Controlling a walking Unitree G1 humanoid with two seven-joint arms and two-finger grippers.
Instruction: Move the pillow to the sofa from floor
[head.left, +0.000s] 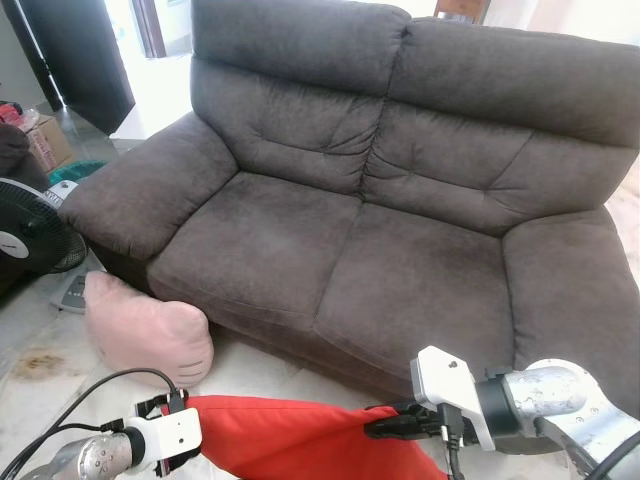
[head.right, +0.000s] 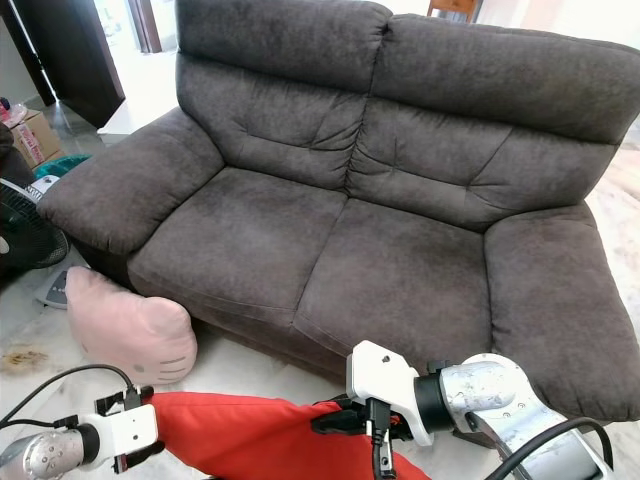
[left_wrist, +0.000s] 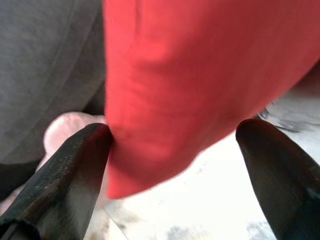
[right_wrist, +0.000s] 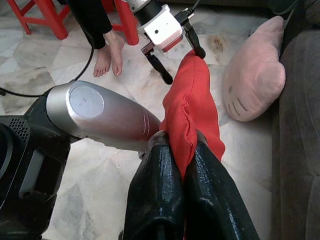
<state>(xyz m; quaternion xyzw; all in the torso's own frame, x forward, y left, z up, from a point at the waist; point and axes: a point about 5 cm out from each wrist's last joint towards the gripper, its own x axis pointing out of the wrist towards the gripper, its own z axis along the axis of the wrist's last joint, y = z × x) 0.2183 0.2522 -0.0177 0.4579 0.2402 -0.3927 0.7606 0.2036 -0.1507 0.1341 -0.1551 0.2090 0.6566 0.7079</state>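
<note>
Gripping the red pillow (head.left: 290, 435) at one end with the right pincer (right_wrist: 182, 142), both black fingers clenched tight on a fold of the cloth. Held it off the floor (right_wrist: 100, 175), low in front of the brown sofa (head.left: 380, 200), just short of the seat's front edge and not on the cushions. Had the left pincer (right_wrist: 185, 67) at the pillow's other end, released, fingers spread wide to either side of the corner; one finger (left_wrist: 75, 165) touched the red edge, the other stood apart from it.

Saw a pink pillow (head.left: 145, 335) with a cat face on the floor, leaning against the sofa's base below the armrest on the robot's left, near the red one but not touching. Noted a black fan (head.left: 30, 230) farther left and a cardboard box (head.left: 45, 140) behind it. Caught, from the right wrist, a person's bare feet (right_wrist: 111, 52) on the marble floor beside red stool legs (right_wrist: 45, 17).
</note>
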